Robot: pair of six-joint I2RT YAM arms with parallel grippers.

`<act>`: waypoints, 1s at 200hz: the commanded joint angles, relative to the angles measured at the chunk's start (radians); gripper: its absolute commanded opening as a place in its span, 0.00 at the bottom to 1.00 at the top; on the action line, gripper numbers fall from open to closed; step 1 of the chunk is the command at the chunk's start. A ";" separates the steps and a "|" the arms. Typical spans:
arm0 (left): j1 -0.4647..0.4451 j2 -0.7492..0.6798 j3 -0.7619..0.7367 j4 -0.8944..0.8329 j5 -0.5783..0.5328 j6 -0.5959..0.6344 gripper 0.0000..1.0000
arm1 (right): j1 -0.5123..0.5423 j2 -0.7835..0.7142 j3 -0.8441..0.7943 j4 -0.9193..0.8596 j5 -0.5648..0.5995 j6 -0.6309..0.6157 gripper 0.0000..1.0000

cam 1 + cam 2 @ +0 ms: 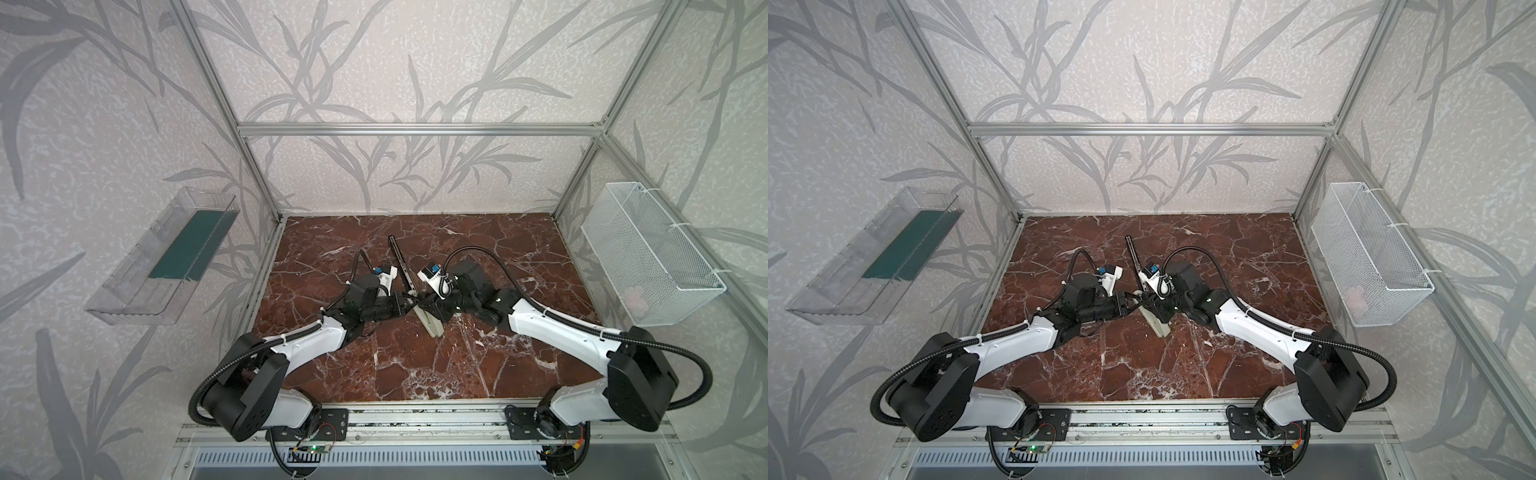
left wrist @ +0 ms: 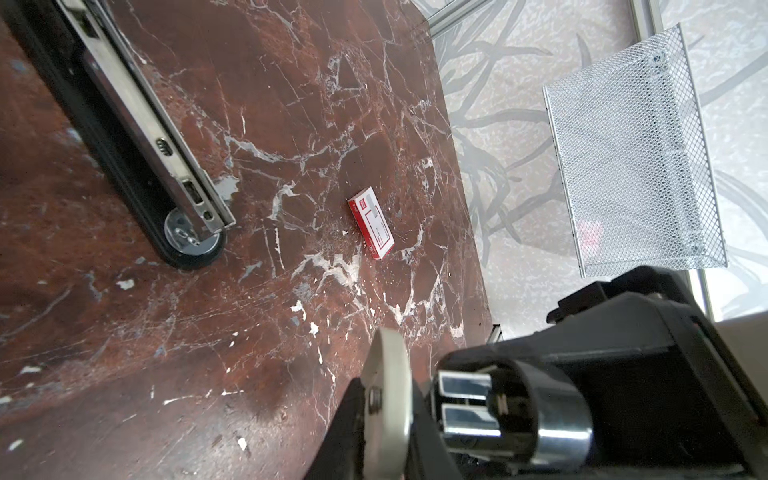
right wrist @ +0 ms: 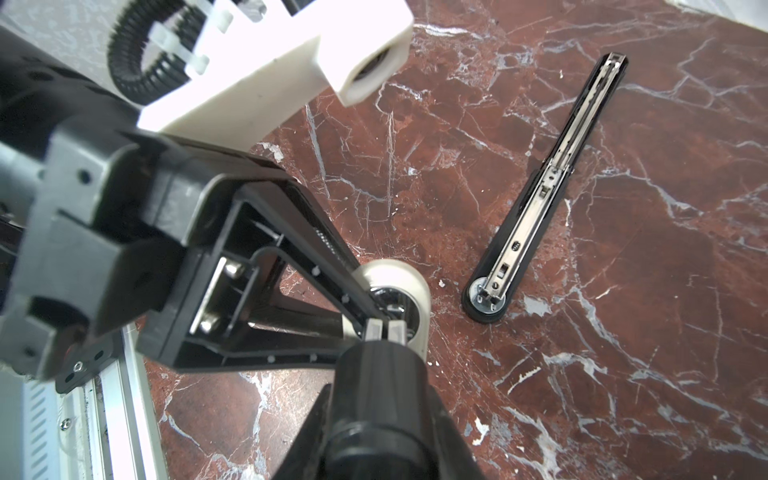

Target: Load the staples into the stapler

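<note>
Lying flat on the red marble surface (image 1: 415,374), the staple box (image 2: 371,223), white with red print, sits between the black stapler (image 2: 137,137) and the surface's right edge, apart from both. Only the left wrist view shows it; in both top views the right arm covers that spot. Whether any strip of staples is out of the box cannot be told

The black stapler is folded out flat with its metal channel facing up, and it runs slantwise from the middle of the surface toward the far edge. The cream stapler (image 1: 433,326) is held up just nearer the front edge, above the middle of the surface, and both grippers meet over its far end

The left gripper (image 3: 375,322) reaches in from the left with its jaws drawn narrow. Its tips are almost together at the cream stapler's rounded, chrome-lined end, and whether they pinch anything there cannot be told. The right gripper (image 1: 430,309) comes in from the right onto the same end. The top views hide its tips under its own body, and the right wrist view gives only a dark rounded mass there, so how its jaws stand cannot be told

A white mesh basket (image 1: 648,257) hangs on the right wall and a clear tray (image 1: 162,257) on the left wall
</note>
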 commanded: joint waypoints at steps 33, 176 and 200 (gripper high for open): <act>0.027 -0.001 0.036 0.038 0.026 -0.019 0.20 | 0.015 -0.071 -0.026 0.128 -0.108 -0.019 0.04; 0.331 -0.056 -0.146 0.373 0.015 -0.266 0.00 | -0.185 -0.389 -0.306 0.323 -0.068 0.172 0.01; 0.377 -0.043 -0.194 0.525 -0.003 -0.363 0.00 | -0.195 -0.443 -0.391 0.422 -0.063 0.193 0.01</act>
